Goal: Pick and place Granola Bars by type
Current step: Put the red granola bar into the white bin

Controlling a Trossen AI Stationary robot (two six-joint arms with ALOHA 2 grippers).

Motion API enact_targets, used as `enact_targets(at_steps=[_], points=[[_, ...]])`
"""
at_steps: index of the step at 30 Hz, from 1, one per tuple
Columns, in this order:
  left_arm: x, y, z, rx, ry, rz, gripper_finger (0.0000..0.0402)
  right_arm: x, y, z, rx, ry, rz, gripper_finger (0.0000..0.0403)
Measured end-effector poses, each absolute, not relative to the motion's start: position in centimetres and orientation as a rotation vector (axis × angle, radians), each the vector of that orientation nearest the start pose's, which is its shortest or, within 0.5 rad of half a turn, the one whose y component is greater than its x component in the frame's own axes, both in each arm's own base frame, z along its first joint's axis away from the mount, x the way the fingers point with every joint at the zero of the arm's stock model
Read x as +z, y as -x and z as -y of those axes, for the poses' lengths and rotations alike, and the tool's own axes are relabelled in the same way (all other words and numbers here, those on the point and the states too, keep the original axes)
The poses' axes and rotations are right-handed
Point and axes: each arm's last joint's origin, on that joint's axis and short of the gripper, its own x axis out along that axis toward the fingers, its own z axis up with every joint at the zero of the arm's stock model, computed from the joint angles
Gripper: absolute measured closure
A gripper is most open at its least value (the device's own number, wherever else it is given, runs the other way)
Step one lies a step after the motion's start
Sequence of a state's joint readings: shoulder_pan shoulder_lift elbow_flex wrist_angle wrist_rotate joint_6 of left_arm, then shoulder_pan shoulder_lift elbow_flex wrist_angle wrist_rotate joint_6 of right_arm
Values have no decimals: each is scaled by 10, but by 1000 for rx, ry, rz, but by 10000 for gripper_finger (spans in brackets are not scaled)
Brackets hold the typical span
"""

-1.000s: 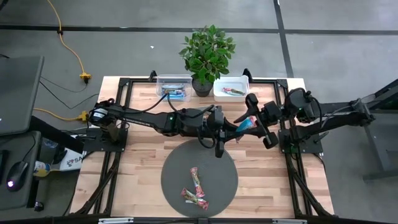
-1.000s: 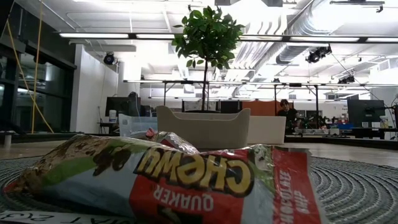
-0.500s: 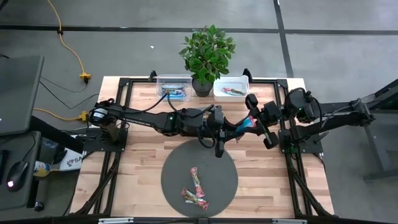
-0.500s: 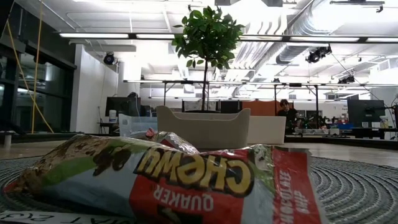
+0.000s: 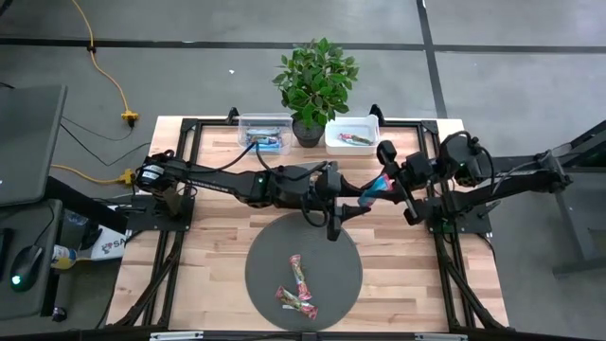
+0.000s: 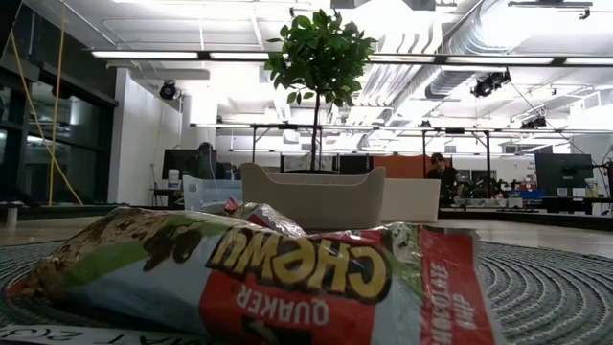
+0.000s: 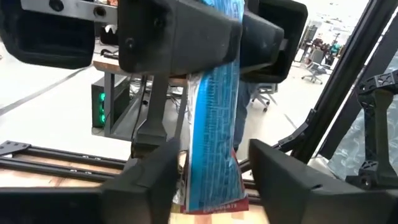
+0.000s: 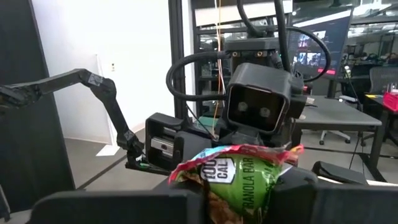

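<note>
Mid-air handover above the desk (image 5: 218, 242): right gripper (image 5: 386, 179) fingers clamp the blue granola bar (image 5: 377, 187); left gripper (image 5: 352, 201) fingers stand apart, flanking its long axis.

- right claw (image 5: 386, 186) is gripping a granola bar (image 5: 376, 188) above the table (image 5: 208, 237), meeting the left claw (image 5: 352, 201).
- three bars (image 5: 297, 287) are lying on the grey mat (image 5: 336, 256).

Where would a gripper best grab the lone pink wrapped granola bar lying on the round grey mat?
Across its narrow middle, coming straight down from above. The pink wrapped granola bar lies flat on the round grey mat, so only its top face is exposed. Both long sides are free, and the other bars sit beyond one end.
</note>
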State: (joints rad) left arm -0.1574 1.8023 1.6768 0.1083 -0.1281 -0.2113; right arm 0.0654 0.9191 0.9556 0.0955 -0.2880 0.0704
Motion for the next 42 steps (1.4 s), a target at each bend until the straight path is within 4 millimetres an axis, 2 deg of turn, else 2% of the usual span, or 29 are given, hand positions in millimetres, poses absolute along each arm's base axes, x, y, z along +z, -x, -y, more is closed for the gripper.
enact_targets(at_steps=[5, 8, 14, 18, 22, 28, 33, 36, 39, 42], points=[[385, -423, 62, 21, 203, -43, 154, 397, -193, -20, 332, -55, 129, 360], [379, -422, 61, 74, 193, -95, 131, 398, -190, -19, 288, -41, 138, 361], [360, -416, 63, 301, 113, -273, 126, 399, -183, -15, 168, -17, 126, 362], [353, -402, 66, 415, 112, -396, 131, 395, -179, -12, 77, -15, 75, 363], [354, -376, 65, 477, 182, -536, 139, 390, -179, -11, 43, 0, 24, 363], [360, -327, 70, 586, 194, -724, 166, 388, -180, -11, 32, 0, 11, 365], [378, -290, 86, 681, 135, -624, 199, 388, -180, -10, 7, 0, 9, 365], [380, -265, 95, 727, 114, -546, 221, 388, -180, -10, 6, 0, 3, 363], [370, -239, 97, 743, 134, -505, 239, 386, -180, -10, 3, 0, -10, 366], [351, -212, 90, 761, 218, -475, 251, 385, -180, -9, -12, 0, -28, 368]])
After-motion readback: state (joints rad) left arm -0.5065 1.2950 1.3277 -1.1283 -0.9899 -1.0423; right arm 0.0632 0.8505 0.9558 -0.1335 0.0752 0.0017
